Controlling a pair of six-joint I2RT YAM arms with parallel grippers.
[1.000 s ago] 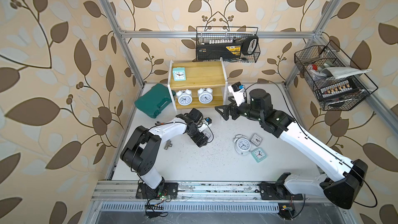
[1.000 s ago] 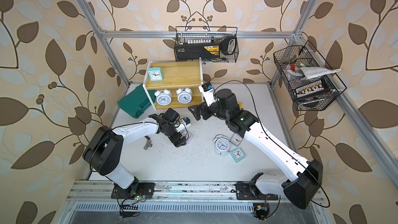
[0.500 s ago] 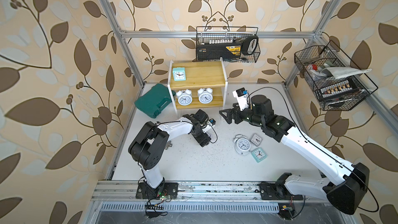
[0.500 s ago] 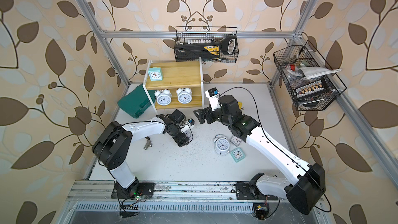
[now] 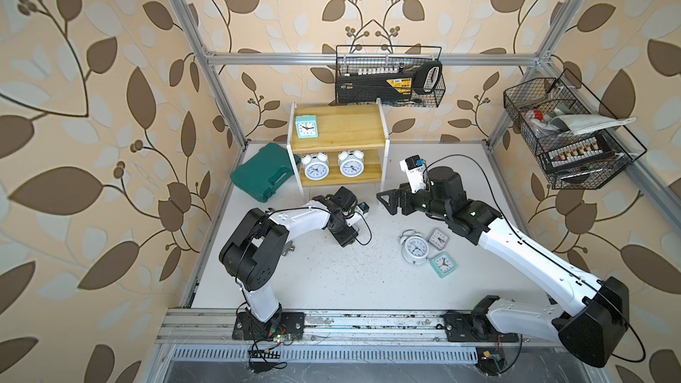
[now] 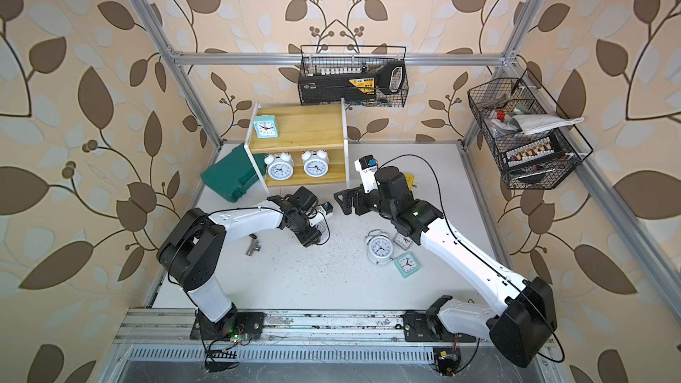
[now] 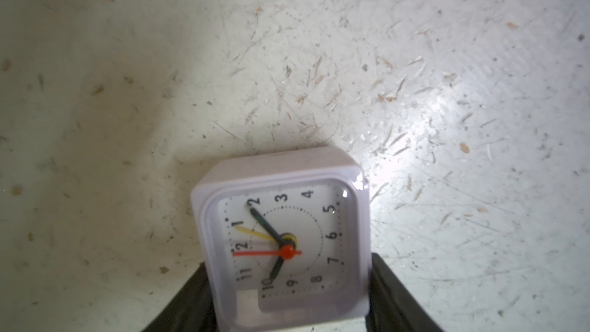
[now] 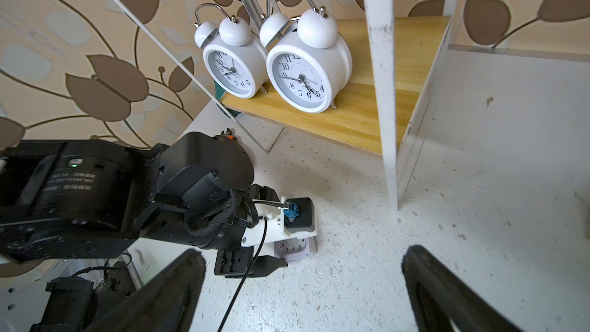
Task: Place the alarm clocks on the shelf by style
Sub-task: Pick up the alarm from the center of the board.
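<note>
Seven alarm clocks: three on the two-tier wooden shelf (image 5: 346, 130), four off it.
A pale lilac square clock (image 7: 284, 241) sits between the left gripper's (image 7: 289, 263) jaws, which meet its two sides. Ahead of the right gripper's (image 5: 387, 203) spread jaws, two white twin-bell clocks (image 5: 315, 168) (image 5: 351, 165) stand upright on the lower board, with a mint square clock (image 5: 306, 127) on the top board. Behind those jaws a third twin-bell clock (image 5: 414, 248), a greyish square clock (image 5: 438, 239) and a second mint clock (image 5: 443, 264) lie face up, clustered.
</note>
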